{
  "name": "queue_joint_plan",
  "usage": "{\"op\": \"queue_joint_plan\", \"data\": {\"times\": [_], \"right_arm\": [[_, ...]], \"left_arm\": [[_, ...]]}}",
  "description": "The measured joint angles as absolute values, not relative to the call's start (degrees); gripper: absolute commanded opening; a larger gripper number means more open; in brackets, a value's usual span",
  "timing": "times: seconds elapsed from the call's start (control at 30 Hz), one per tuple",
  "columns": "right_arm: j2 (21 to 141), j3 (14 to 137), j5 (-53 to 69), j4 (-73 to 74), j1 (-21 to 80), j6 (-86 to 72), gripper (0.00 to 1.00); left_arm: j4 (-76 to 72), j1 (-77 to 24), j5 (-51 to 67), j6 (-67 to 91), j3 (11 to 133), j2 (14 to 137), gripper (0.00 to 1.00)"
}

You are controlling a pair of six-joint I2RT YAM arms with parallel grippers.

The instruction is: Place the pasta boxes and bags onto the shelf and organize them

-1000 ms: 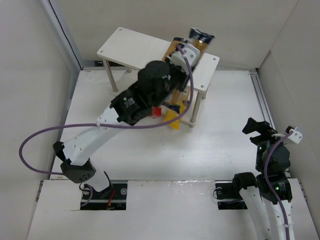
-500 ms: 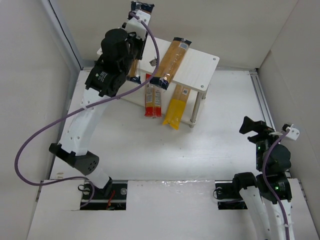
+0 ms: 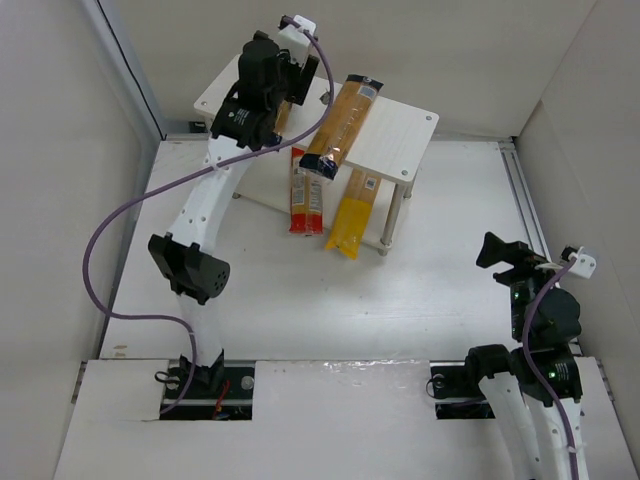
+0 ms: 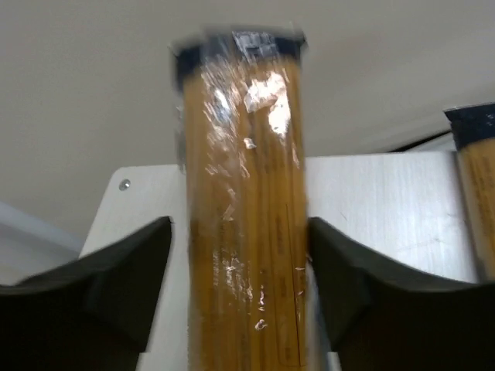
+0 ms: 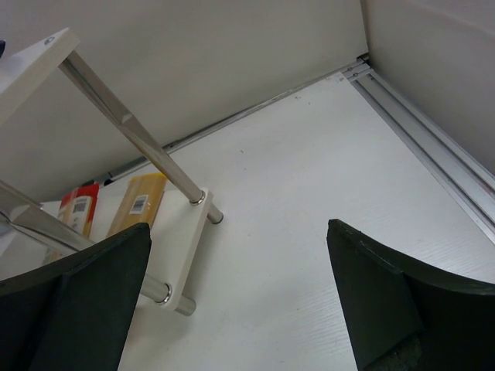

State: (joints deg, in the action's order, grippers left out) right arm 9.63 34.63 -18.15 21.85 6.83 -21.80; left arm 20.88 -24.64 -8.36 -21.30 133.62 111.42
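Table: white, faint wood grain, matt. Encl. by plain off-white walls: back, left, right. Metal rail along rt edge; another at foot of back wall. White board across near edge, 2 rect. cut-outs. Light even, shadows soft.

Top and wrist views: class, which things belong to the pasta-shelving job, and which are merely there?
Job: shelf; top spaghetti bag; second spaghetti bag, between the left fingers; red box; yellow bag.

Merely there: purple cables; side rail; right arm, away from the shelf.
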Motion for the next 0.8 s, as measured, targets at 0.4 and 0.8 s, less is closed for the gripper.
{"op": "queue_joint_plan", "data": {"times": [0.4,0.8], "right_arm": [[9.6,34.6,-16.7,21.6,6.8,-21.0,1.0],[16.4,34.5,-11.1,19.6,6.8,-19.0,1.0]], "left_arm": [[12.6,-24.8,-15.5,-15.1,129.1,104.9,1.0],[6.9,-28.2,-15.0,2.9,83.9,60.0,1.0]]}}
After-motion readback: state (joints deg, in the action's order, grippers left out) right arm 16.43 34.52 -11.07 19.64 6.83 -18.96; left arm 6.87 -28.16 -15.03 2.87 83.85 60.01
